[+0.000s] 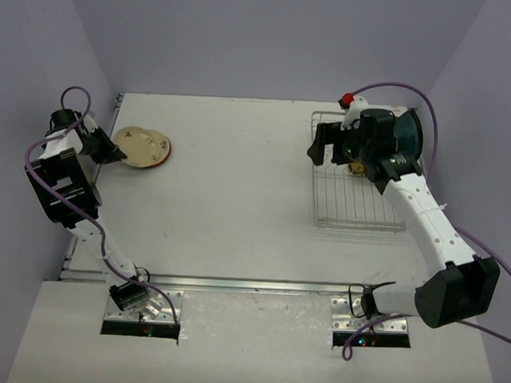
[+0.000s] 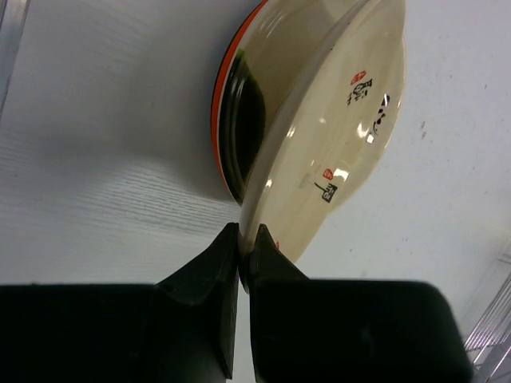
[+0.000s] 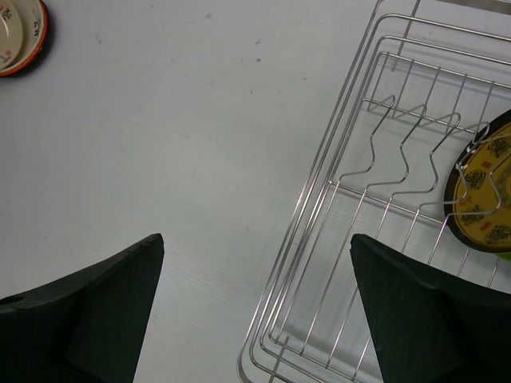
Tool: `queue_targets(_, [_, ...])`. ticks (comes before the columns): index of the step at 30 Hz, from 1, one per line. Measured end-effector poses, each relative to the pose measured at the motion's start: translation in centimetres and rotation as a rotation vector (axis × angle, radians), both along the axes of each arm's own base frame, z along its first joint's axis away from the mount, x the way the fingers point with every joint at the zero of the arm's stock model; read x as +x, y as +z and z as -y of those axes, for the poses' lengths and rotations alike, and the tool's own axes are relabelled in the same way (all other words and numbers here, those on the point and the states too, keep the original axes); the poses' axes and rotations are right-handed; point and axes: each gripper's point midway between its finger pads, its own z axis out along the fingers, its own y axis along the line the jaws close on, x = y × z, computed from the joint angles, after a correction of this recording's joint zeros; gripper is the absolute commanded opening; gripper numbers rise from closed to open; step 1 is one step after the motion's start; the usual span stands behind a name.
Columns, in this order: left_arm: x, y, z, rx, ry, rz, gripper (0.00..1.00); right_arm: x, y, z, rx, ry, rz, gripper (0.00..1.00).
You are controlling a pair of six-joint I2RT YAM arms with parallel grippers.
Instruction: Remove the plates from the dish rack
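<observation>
Cream plate lies on a red-rimmed plate at the desk's far left, rim pinched in the narrow left claw, while the wide-open right claw hovers over the dish rack, where the yellow plate and dark-teal plate wait to be unloaded
</observation>
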Motion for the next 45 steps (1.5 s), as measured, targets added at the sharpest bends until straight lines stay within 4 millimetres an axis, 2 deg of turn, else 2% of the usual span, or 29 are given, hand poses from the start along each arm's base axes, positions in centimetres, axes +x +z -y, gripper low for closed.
queue_targets(5, [0.0, -0.2, 0.1, 0.012, -0.025, 0.001, 0.54, 0.0, -0.7, -0.2, 0.000, 0.010, -0.021, 0.99])
queue_targets(6, [0.0, -0.3, 0.1, 0.015, -0.031, -0.002, 0.60, 0.0, -0.8, -0.2, -0.001, 0.011, -0.026, 0.99])
queue_targets(11, [-0.4, -0.6, 0.0, 0.047, -0.058, -0.017, 0.66, 0.0, -1.5, -0.2, -0.008, 0.009, -0.050, 0.99])
queue_targets(15, [-0.2, 0.1, 0.1, 0.160, -0.114, -0.024, 0.74, 0.1, -1.8, -0.1, -0.015, 0.003, -0.057, 0.99])
queue_targets(16, [-0.2, 0.7, 0.3, 0.215, -0.130, -0.029, 0.89, 0.2, -1.9, 0.0, -0.020, -0.003, -0.058, 0.99])
queue_targets(18, [0.7, 3.0, 1.5, 0.333, -0.182, 0.005, 0.99, 0.4, -2.0, 0.3, -0.032, -0.015, -0.058, 0.99])
queue_targets(21, [2.1, 8.1, 4.6, 0.494, -0.249, 0.133, 1.00, 1.1, -2.3, 1.3, -0.081, -0.061, -0.049, 0.99])
queue_targets(26, [0.7, 18.6, 11.1, 0.777, -0.299, 0.441, 1.00, 2.8, -3.3, 5.0, -0.229, -0.204, -0.029, 0.99])
queue_targets(29, [-0.9, 22.0, 16.1, 0.903, -0.331, 0.588, 1.00, 3.5, -4.2, 7.3, -0.282, -0.280, -0.042, 0.99])
queue_targets(32, [-1.4, 21.6, 21.2, 0.957, -0.412, 0.647, 1.00, 4.0, -5.1, 9.4, -0.299, -0.338, -0.067, 0.99])
queue_targets(34, [-1.4, 19.6, 22.7, 0.987, -0.449, 0.610, 1.00, 4.3, -5.6, 10.8, -0.296, -0.372, -0.084, 0.98])
queue_targets(37, [-1.4, 16.6, 23.7, 1.028, -0.491, 0.533, 1.00, 4.5, -6.4, 12.7, -0.289, -0.415, -0.112, 0.98])
queue_targets(39, [-1.5, 15.6, 24.2, 1.046, -0.505, 0.503, 1.00, 4.7, -6.8, 13.7, -0.286, -0.435, -0.124, 0.98])
queue_targets(42, [-1.5, 15.3, 24.6, 1.058, -0.501, 0.493, 1.00, 5.0, -7.6, 14.3, -0.274, -0.441, -0.141, 0.96])
queue_targets(45, [-1.6, 15.3, 24.7, 1.063, -0.495, 0.491, 1.00, 5.3, -8.3, 14.2, -0.262, -0.425, -0.153, 0.94])
